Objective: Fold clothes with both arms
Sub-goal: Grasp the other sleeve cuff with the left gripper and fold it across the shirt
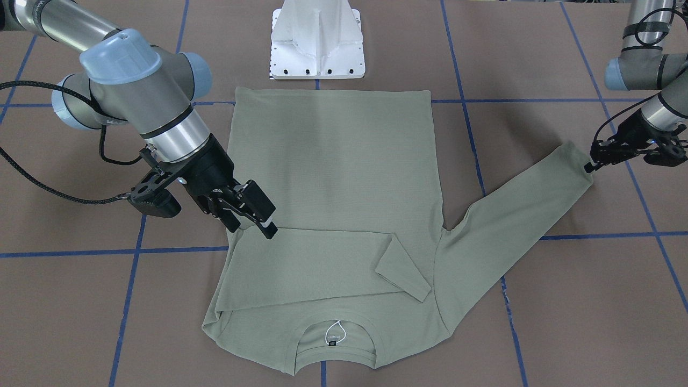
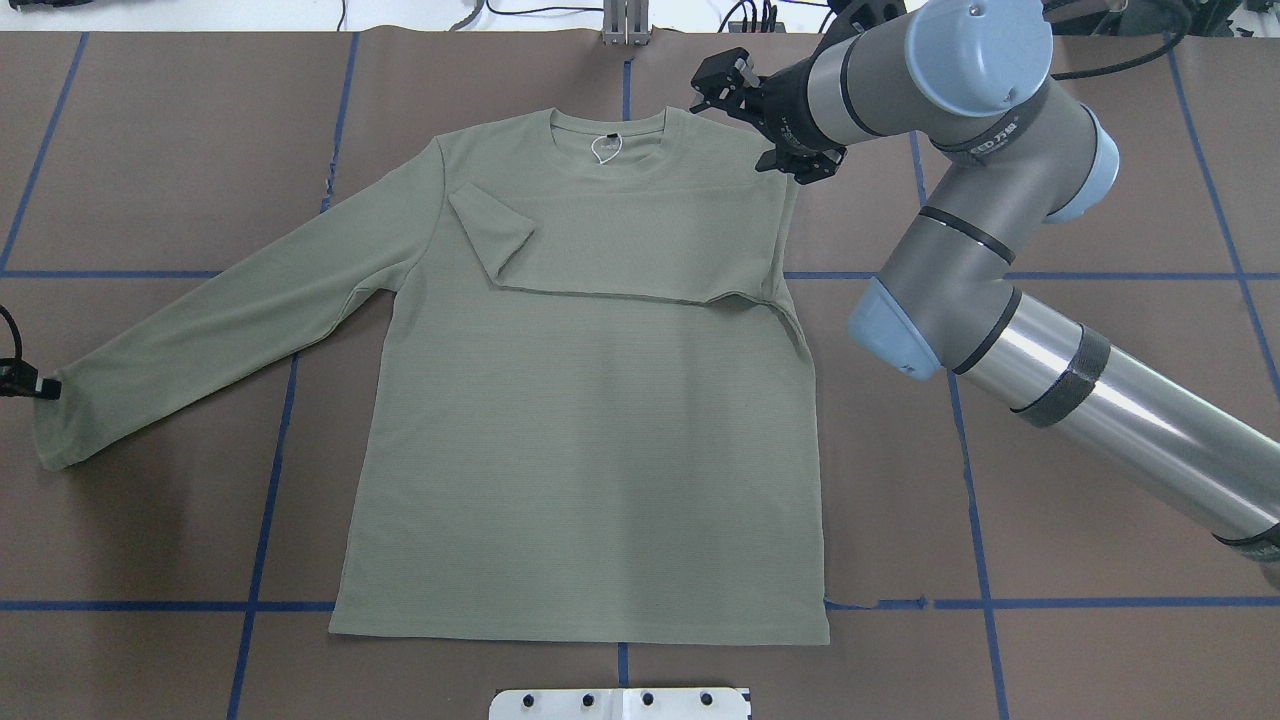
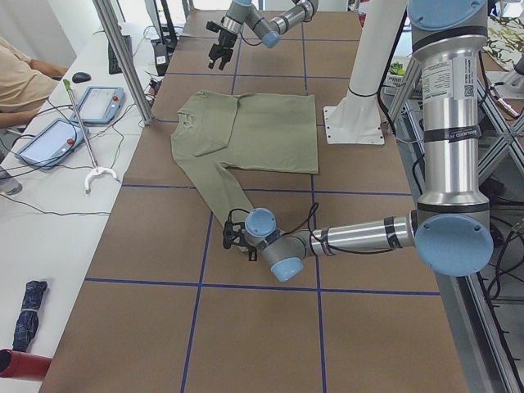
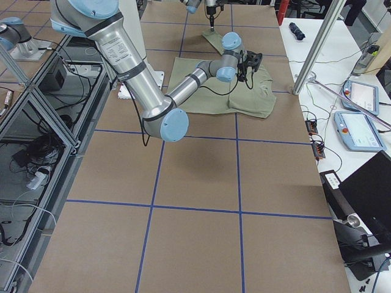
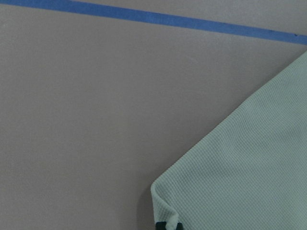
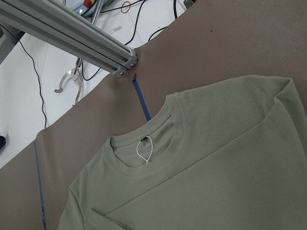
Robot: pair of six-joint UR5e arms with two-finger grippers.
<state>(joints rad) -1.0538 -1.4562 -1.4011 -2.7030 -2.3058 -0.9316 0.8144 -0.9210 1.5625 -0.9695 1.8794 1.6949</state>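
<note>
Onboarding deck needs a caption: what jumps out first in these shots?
A green shirt lies flat on the brown table, with a folded sleeve laid across its chest on the robot's right side. The outstretched sleeve reaches toward the robot's left, where the left gripper pinches its cuff. The right gripper hangs open above the start of that fold.

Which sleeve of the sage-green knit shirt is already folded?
The right-side sleeve is folded, lying across the sage-green knit shirt; the left-side sleeve lies spread out flat.
</note>
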